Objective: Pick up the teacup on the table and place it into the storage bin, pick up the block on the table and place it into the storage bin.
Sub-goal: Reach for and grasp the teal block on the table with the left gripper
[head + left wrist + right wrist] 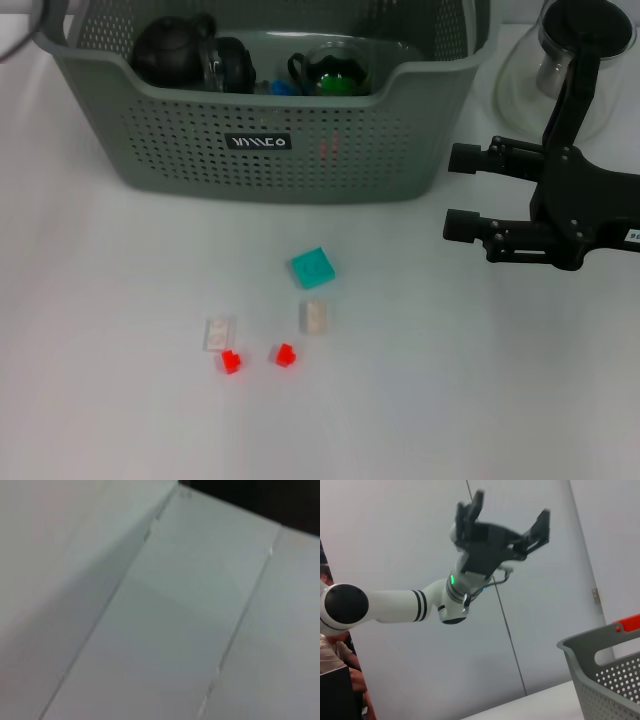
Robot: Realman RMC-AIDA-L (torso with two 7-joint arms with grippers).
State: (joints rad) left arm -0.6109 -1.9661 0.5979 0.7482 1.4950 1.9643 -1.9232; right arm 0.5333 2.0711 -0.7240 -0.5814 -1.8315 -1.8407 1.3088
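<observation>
With dark teaware already in the storage bin (270,150) at the tabletop's far edge, the empty, spread left gripper must next descend toward the blocks mid-table, while the right gripper hangs raised, open.

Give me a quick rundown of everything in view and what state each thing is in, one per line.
storage bin: upright on the table, already holding dark teaware and a green item
teal block: flat on the table, ungrasped
two red blocks: on the table, apart
right gripper: open, empty, beside the bin
left gripper: raised high, open, empty
</observation>
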